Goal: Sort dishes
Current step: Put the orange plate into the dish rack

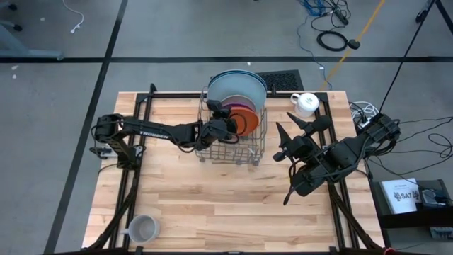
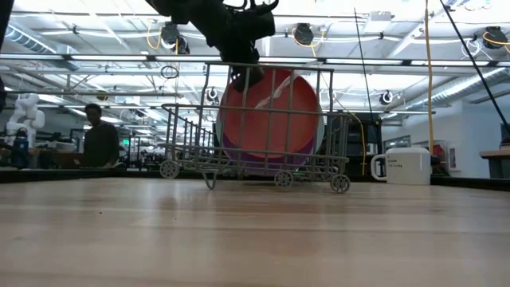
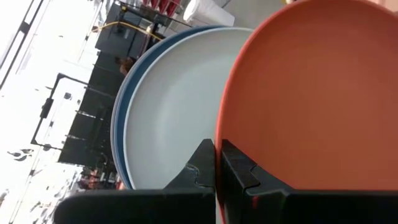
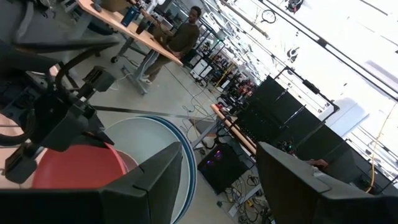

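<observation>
1. We see the tabletop [image 1: 212,205] carrying a wire rack [image 1: 228,152] at its far middle, our landmark.
2. In the rack stand the plates on edge: a dark blue plate [image 1: 248,75] at the back, a light grey plate [image 1: 233,88] against it, then a purple plate [image 1: 246,111] and an orange plate [image 1: 244,122] in front.
3. Our left pincer [image 1: 228,122] reaches into the rack from its left side and is clamped on the orange plate's rim; the left wrist view shows a finger on each face.
4. Our right pincer [image 1: 296,131] hovers just right of the rack, fingers spread apart, holding nothing.
5. A white mug [image 1: 306,103] stands right of the rack; a grey mug [image 1: 141,228] sits well apart from it at the near left corner.
</observation>
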